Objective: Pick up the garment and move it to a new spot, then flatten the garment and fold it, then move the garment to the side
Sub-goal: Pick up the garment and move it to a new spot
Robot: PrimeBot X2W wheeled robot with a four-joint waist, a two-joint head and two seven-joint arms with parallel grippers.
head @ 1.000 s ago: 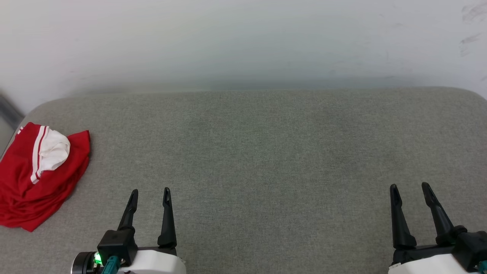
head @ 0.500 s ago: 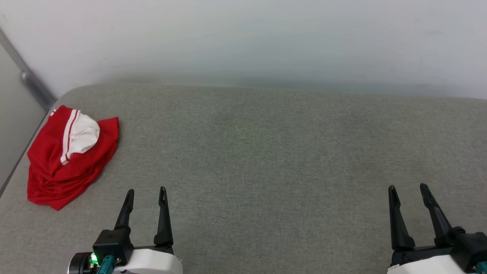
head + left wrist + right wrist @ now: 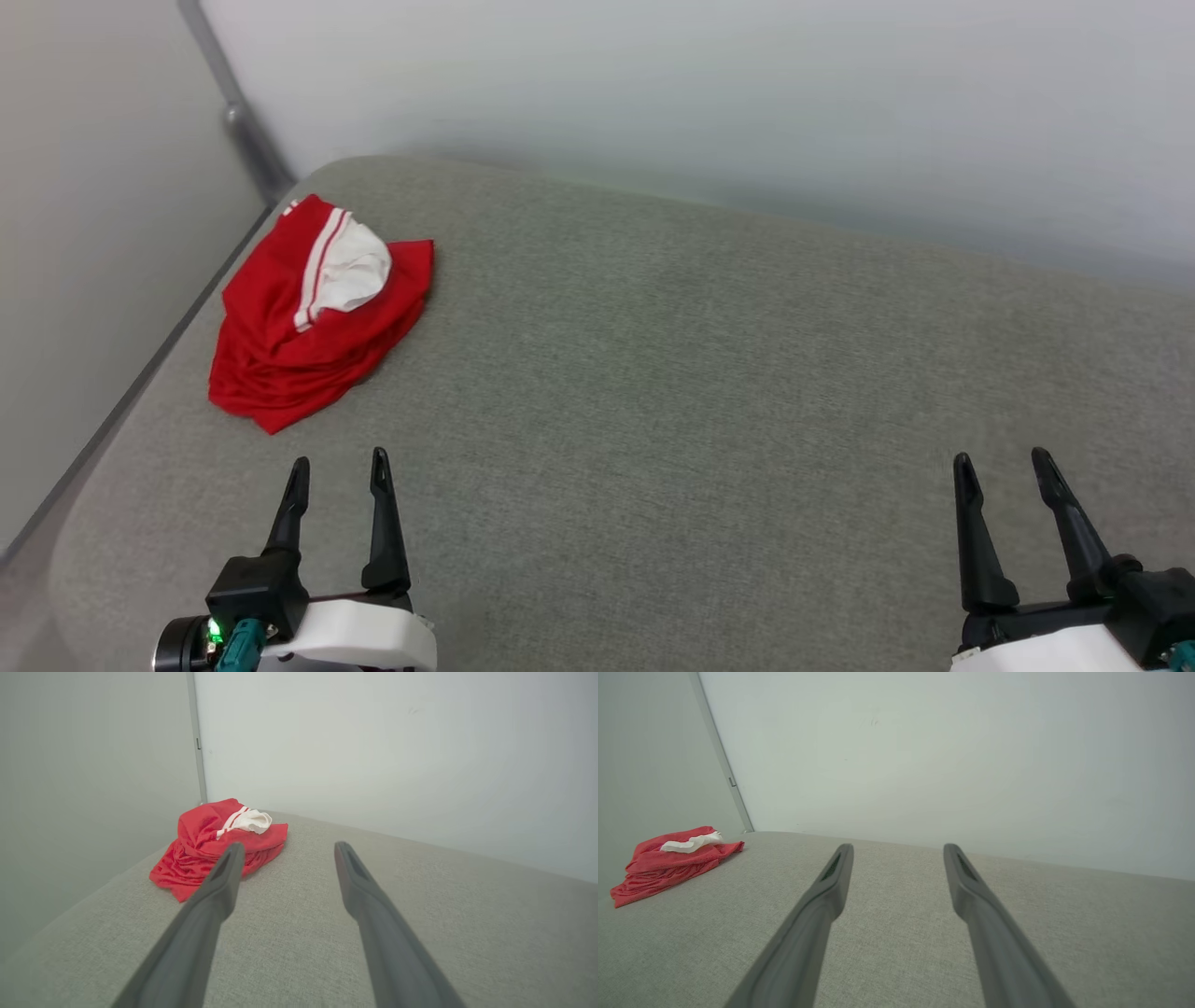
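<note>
**Head view, L to R.** A pale side wall [image 3: 93, 187] is running down the L edge and meeting the back wall [image 3: 747, 93] at a grey corner strip [image 3: 245, 131]. The garment [image 3: 308, 327] is lying crumpled in a heap at the far L corner of the grey fabric surface [image 3: 700, 373], close to that surface's L edge and near the strip. Its red cloth is bunching in folds, w/ a white sleeve [image 3: 359, 266] and red-and-white striped trim sitting on top. The L gripper [image 3: 338, 462] is sitting at lower L, nearer the robot than the garment and apart from it. Its two dark fingers are pointing up-view and standing spread, w/ nothing between them. A green light [image 3: 217, 633] is glowing at its base. The R gripper [image 3: 1004, 457] is sitting at lower R, well apart from the garment, fingers likewise spread and holding nothing.

**L wrist view.** The garment is lying ahead and to the L. One fingertip is overlapping the heap's near edge in the picture, while the head view is showing a gap there.

**R wrist view.** The garment is lying at far L by the corner, w/ bare surface stretching between it and the parted fingers.
</note>
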